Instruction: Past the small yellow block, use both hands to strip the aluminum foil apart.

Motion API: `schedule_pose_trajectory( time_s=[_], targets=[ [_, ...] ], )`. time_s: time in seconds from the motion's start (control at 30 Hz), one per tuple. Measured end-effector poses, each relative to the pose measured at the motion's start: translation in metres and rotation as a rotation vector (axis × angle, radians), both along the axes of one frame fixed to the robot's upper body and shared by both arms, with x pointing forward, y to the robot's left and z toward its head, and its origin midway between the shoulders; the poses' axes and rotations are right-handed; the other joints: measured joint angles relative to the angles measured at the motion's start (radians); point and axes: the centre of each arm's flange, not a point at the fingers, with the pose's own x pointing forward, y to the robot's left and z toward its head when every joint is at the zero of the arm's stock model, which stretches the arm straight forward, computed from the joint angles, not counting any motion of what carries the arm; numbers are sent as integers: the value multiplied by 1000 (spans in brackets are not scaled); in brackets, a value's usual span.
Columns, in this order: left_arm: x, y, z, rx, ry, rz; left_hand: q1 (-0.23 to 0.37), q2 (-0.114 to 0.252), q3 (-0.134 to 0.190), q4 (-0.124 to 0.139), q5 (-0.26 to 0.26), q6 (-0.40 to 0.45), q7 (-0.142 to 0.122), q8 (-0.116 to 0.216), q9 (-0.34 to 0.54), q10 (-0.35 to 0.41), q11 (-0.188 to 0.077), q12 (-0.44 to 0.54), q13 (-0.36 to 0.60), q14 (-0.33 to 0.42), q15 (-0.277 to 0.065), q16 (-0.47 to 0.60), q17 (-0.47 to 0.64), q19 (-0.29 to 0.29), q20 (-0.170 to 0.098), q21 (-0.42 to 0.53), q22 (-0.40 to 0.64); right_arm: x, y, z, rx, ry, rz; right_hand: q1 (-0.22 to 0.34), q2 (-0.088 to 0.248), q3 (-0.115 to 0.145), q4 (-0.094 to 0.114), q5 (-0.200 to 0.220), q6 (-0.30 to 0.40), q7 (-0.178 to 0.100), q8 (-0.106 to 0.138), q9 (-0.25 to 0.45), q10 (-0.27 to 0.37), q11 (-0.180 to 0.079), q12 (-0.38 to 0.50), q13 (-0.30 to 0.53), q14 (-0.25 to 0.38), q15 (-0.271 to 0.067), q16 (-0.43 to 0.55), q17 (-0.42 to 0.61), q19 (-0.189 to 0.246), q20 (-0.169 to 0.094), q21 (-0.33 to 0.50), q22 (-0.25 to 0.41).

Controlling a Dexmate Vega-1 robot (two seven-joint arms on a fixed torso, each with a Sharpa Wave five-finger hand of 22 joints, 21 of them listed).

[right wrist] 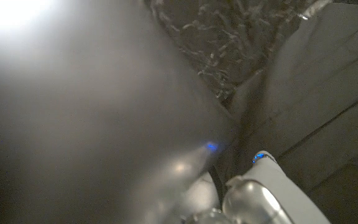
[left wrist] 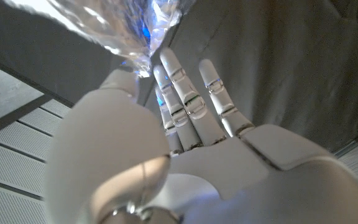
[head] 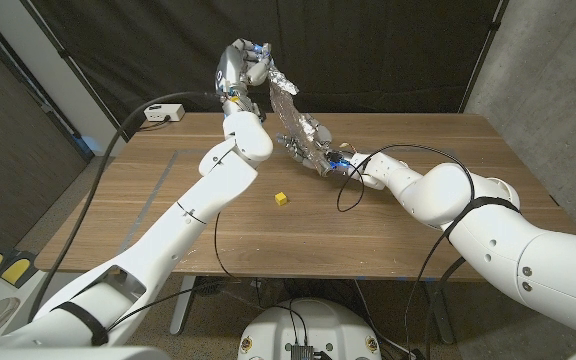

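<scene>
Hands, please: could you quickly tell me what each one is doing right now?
Left hand: raised above the table's far edge, gripping the upper end of the aluminum foil.
Right hand: gripping the foil's lower end, well above the table.

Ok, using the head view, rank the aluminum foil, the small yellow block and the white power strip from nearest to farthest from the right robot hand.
1. aluminum foil: gripped by the right robot hand, stretching up-left.
2. small yellow block: on the table, just left and nearer the robot.
3. white power strip: at the table's far-left corner.
</scene>
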Motion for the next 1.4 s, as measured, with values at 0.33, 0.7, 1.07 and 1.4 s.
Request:
schedule_pose_trajectory(
  time_s=[0.33,0.7,1.07,1.4],
  targets=[
    [-3,-6,-2,80,43,99,-243,-78,-206,79,66,-377,-23,-339,-124,-699,169,-109,-62,-827,243,-6,-67,-386,141,-236,0,-2,0,0,1,-8,19,0,0,0,0,0,-2,2,-1,0,0,0,0,0,0,0,0,0,0,0,-1,0],
    [-5,-4,-7,106,28,138,-271,-64,-241,92,78,-425,-26,-361,-125,-777,187,-105,-81,-901,271,6,-93,-382,145,-275,0,-4,2,0,-5,-15,37,0,0,0,0,0,-2,2,-1,0,0,0,0,0,0,0,0,0,0,0,-1,0],
    [-6,11,-11,112,27,153,-271,-64,-242,91,85,-425,-26,-361,-125,-777,187,-101,-86,-906,266,5,-95,-382,145,-279,0,-6,8,3,-18,-28,51,0,0,0,0,0,4,8,-1,0,6,5,0,0,0,0,0,0,0,0,0,-5],
    [1,33,-19,121,61,137,-271,-64,-247,96,89,-425,-26,-361,-125,-777,187,-97,-86,-902,262,5,-99,-382,145,-283,0,-8,17,10,-23,-47,51,0,0,0,0,0,4,7,-1,0,6,5,0,0,0,0,0,0,0,0,0,-5]
  ],
)
